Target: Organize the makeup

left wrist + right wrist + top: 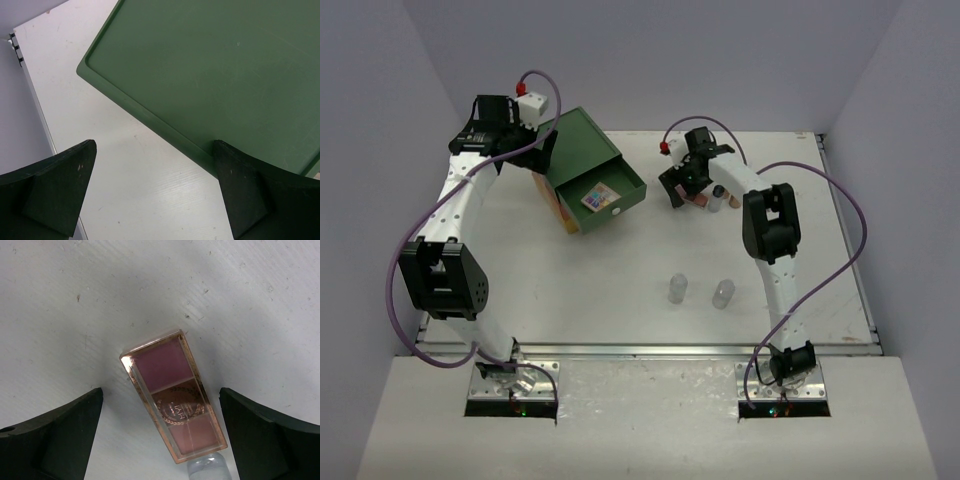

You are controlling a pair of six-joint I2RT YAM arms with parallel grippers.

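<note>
A pink palette [172,400] lies flat on the table, seen from above between my open right gripper's [160,395] fingers, which do not touch it. A clear rounded piece [207,467] touches its near end. In the top view the right gripper [682,185] is down around this palette [700,201], with slim dark-capped tubes [723,196] just right of it. A multicoloured palette [600,197] lies in the chest's open green drawer. Two clear little bottles [676,289] [722,293] stand mid-table. My left gripper [545,150] is open and empty beside the chest. No tan palette shows.
The green drawer chest [582,150] stands at the back left with its top drawer pulled out toward the middle. Its green top [225,65] fills the upper right of the left wrist view, with one finger [250,195] over its edge. The table's back left edge [30,85] is close by.
</note>
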